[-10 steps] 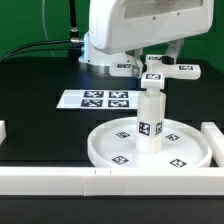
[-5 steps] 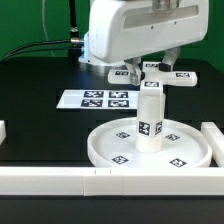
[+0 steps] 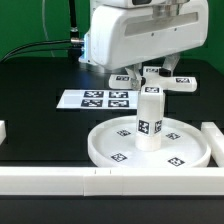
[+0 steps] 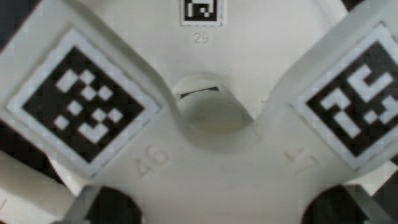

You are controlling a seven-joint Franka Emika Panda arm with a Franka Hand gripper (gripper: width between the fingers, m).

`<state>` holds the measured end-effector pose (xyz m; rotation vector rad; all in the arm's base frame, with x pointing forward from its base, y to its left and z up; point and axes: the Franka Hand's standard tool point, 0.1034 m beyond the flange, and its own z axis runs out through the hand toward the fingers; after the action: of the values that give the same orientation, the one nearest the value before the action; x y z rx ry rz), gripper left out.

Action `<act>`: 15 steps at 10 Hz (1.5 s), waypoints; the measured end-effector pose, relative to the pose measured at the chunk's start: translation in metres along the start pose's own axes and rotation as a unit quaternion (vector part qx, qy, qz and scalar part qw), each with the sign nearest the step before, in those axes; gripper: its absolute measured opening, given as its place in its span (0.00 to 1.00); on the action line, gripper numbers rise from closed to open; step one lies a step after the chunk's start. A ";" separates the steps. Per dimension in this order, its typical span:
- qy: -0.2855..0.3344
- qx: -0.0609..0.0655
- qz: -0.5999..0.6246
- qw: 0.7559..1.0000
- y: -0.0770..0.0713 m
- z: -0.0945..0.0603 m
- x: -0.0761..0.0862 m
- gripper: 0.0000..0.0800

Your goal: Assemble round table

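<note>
The cross-shaped foot hangs clamped in the gripper, just above the short leg, which stands upright at the middle of the round disc; whether foot and leg touch cannot be told. In the wrist view the foot fills the picture above the dark fingertips (square black-and-white tags on its arms, faint numerals beside them)

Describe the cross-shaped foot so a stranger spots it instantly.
Find the large round disc; a short cylindrical leg stands upright on its hub. Just above the leg's top, in the claw, hangs the cross-shaped foot, the only tagged white part off the table.
</note>
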<state>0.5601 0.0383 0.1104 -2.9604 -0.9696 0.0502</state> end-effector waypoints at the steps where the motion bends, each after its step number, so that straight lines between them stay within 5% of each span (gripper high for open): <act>1: 0.007 -0.005 0.000 1.000 0.002 0.000 0.001 0.55; 5: 0.031 -0.015 0.010 0.999 0.003 0.000 0.001 0.55; 13: 0.031 -0.014 0.033 0.999 0.004 0.000 0.000 0.55; 15: 0.046 -0.006 0.155 0.987 0.003 0.001 -0.001 0.55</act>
<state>0.5613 0.0355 0.1094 -3.0631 -0.4933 -0.0849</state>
